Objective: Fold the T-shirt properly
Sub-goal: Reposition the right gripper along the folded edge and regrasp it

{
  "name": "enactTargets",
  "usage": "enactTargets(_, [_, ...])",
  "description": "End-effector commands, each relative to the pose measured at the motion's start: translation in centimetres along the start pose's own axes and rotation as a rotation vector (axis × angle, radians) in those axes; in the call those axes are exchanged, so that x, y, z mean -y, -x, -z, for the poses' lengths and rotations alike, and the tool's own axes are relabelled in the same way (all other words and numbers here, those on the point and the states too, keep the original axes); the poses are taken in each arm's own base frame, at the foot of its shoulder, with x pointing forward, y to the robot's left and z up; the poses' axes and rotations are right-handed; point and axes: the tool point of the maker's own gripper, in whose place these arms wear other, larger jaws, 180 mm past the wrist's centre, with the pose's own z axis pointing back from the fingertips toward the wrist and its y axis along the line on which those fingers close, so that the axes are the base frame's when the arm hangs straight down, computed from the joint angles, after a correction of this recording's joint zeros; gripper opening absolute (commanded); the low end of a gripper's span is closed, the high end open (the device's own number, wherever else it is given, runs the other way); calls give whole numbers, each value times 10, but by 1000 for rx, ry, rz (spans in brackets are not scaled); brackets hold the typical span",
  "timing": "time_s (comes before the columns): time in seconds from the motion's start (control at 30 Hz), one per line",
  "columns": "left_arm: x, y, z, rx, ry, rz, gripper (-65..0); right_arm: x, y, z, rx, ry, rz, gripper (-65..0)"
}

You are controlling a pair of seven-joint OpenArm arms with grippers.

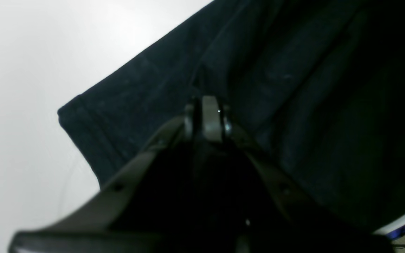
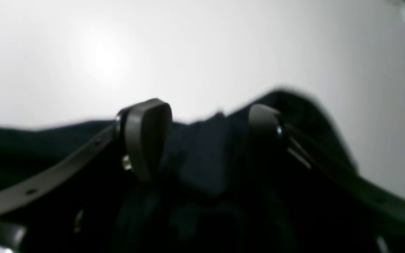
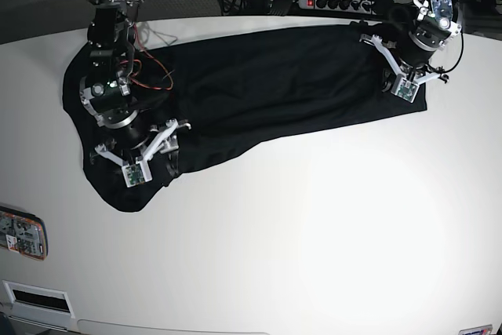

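Fingers of the right gripper stand spread, with a bunched edge of the T-shirt lying between them but not pinched; the cloth looks loose there, so I judge nothing is held on that side. On the other arm, the left gripper has its fingers pressed together well above the tabletop. The left wrist view shows a ridge of fabric running up to the tips, but whether a fold is caught between them cannot be told.

Each arm sits at one end of the garment, which fits a fold worked from both ends: in the base view the right gripper is over the crumpled end at that view's left, and the left gripper is by the near corner on that view's right.

Plain black and soft, the T-shirt lies on the white tabletop as a long band across its back half, already narrowed lengthwise. Its near edge runs fairly straight from the right-hand corner, then sags into a rounded, rumpled lobe under the right arm. A squared corner with a stitched hem shows in the left wrist view. No print is visible. The fold seems only partly made, since the lobed end is uneven and unsquared.

A small orange and white object lies at the tabletop's edge, well apart from the cloth.
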Motion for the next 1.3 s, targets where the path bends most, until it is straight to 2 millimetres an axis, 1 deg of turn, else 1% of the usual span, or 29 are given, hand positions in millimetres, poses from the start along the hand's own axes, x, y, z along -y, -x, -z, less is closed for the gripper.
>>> enactTargets(0.0, [-4, -10, -3, 36, -9, 7, -650, 6, -14, -1, 51, 13, -6, -278])
enactTargets(0.13, [-4, -10, -3, 36, -9, 7, -650, 6, 1, 6, 12, 6, 11, -278])
enactTargets(0.33, [-3, -10, -3, 37, -7, 3, -650, 3, 31, 18, -56, -14, 46, -278])
enactTargets(0.57, [-3, -10, -3, 38, -6, 2, -650, 3, 34, 19, -67, -14, 50, -279])
enactTargets(0.6, [-3, -10, -3, 38, -6, 2, -650, 3, 34, 19, -67, -16, 49, -291])
enactTargets(0.63, [-3, -10, -3, 38, -6, 2, -650, 2, 34, 19, -67, -17, 48, -322])
enactTargets(0.7, [-3, -10, -3, 38, -6, 2, -650, 0, 39, 20, -79, -33, 43, -428])
enactTargets(0.8, [-3, -10, -3, 38, -6, 2, -650, -11, 50, 22, -112, -93, 16, -650])
enactTargets(0.83, [-3, -10, -3, 38, -6, 2, -650, -11, 55, 22, -135, -95, 15, -650])
enactTargets(0.87, [-3, -10, -3, 38, -6, 2, -650, -11, 55, 21, -145, -93, 11, -650])
enactTargets(0.9, [-3, -10, -3, 38, -6, 2, -650, -11, 54, 19, -145, -92, 7, -650])
enactTargets(0.93, [-3, -10, -3, 37, -7, 3, -650, -10, 46, 17, -129, -86, -3, -650])
enactTargets(1.13, [-5, -11, -4, 38, -13, 10, -650, -5, -10, -4, 21, -46, -72, -650])
enactTargets(1.27, [-6, -11, -4, 37, -13, 13, -650, -5, -26, -11, 68, -36, -90, -650])
